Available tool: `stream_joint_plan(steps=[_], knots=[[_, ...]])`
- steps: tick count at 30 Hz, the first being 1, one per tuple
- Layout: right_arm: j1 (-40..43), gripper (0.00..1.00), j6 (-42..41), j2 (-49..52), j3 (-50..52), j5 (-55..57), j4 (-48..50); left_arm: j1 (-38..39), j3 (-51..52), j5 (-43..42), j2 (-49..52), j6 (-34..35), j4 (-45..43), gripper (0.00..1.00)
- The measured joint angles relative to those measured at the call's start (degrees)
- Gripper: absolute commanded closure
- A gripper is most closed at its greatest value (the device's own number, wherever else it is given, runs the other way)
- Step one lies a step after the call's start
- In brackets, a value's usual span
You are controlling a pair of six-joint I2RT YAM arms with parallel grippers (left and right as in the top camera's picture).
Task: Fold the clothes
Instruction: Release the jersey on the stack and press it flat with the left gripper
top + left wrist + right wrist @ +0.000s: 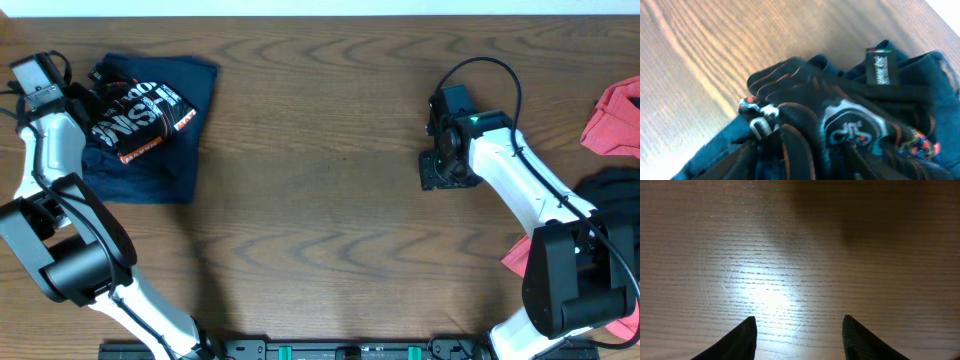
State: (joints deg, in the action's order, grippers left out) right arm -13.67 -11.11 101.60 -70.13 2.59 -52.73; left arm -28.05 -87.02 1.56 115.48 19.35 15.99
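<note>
overhead: black jersey (140,112) bunched on navy garment (150,170), far-left corner of table (320,220); left gripper (84,98) at its edge, jaws can't tell. coral-red garment (612,118) far right.
left wrist: jersey's white crest and tag (881,67) close up, blurred; own fingers at the bottom edge.
right wrist: right gripper (799,332) jaws apart, empty, over bare wood.

The jersey (840,125) seems blurred up close; the coral-red garment (612,118) is cut by the right edge.
</note>
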Motion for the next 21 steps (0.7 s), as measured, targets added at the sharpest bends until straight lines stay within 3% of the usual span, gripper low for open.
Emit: stream_joint_plan(steps=[5, 8, 10, 13, 17, 21], knots=[[0.00, 0.46, -0.02, 0.00, 0.00, 0.00, 0.00, -0.39, 0.15, -1.81, -3.80, -0.13, -5.31, 0.28], [0.02, 0.46, 0.00, 0.00, 0.00, 0.00, 0.04, -0.48, 0.15, -4.68, -8.70, -0.11, -6.49, 0.32], [0.04, 0.46, 0.00, 0.00, 0.00, 0.00, 0.20, -0.52, 0.11, -8.96, -12.02, -0.24, -5.68, 0.42], [0.07, 0.46, -0.02, 0.00, -0.02, 0.02, 0.66, -0.55, -0.42, -16.76, -15.26, -0.48, 0.22, 0.57], [0.11, 0.46, 0.00, 0.00, -0.02, 0.00, 0.72, -0.46, -0.57, -20.50, -14.69, -1.25, 13.66, 0.57], [0.11, 0.46, 0.04, 0.00, 0.00, 0.02, 0.70, -0.46, 1.99, -17.94, -11.10, -1.22, 17.07, 0.54]])
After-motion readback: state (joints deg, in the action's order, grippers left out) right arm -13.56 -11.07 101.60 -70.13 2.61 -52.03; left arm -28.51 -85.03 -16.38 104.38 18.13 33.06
